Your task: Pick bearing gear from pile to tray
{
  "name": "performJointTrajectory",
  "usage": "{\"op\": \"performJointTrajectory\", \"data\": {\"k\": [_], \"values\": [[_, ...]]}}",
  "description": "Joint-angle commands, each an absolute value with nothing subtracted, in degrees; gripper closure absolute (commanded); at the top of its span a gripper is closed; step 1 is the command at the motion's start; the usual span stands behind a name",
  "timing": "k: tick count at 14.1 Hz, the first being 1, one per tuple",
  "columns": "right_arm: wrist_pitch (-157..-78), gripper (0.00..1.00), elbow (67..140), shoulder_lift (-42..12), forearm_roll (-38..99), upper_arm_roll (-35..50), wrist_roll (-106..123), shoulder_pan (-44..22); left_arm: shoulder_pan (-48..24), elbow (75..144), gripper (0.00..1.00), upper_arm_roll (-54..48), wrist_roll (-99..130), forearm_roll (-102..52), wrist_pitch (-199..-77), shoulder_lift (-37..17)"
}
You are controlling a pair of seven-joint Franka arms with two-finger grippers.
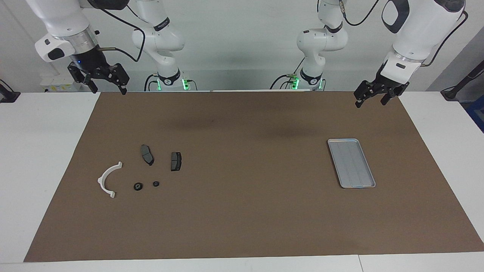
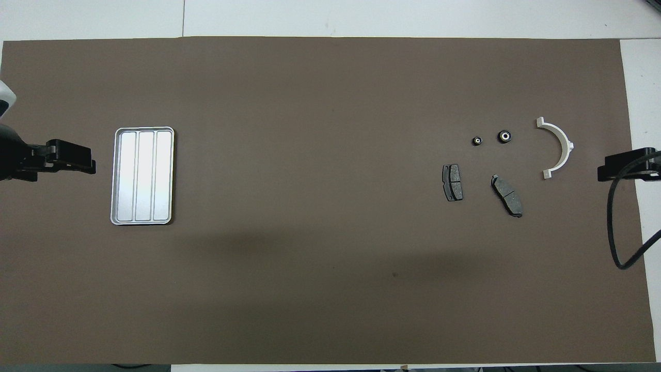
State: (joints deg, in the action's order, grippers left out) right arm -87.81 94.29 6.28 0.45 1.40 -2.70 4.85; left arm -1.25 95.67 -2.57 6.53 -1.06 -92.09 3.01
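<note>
Two small black bearing gears [image 1: 138, 186] lie in the pile toward the right arm's end of the counter, below the released, raised right end effector [image 1: 107, 87]; the left end effector [image 1: 372, 99], also released, waits near the tray [image 1: 351, 163].

The tray [image 2: 116, 178] looks like bare silver-grey metal with a soft sheen and smooth ridged floor. The white arc [image 2: 560, 147] appears to be smooth plastic. Both brake pads [image 2: 453, 182] show a dull, grainy dark face. The brown mat [image 2: 320, 289] is matt, perhaps paper or felt.
</note>
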Motion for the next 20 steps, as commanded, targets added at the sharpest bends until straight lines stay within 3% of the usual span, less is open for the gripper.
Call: {"op": "performJointTrajectory", "data": {"k": [1, 12, 20], "values": [[-87.1, 0.0, 94.9, 7.1, 0.0, 1.6, -3.0, 5.4, -1.0, 95.5, 0.0, -2.7, 5.9, -0.4, -92.3, 3.4], [-88.6, 0.0, 94.8, 6.4, -0.1, 1.5, -2.3, 5.4, -0.7, 95.6, 0.0, -2.7, 5.9, -0.4, -92.3, 3.2], [-108.0, 0.0, 94.0, -8.7, -0.2, 1.4, -0.4, 6.2, -0.6, 95.8, 0.0, -2.8, 6.4, -0.4, -92.3, 3.3]]}}
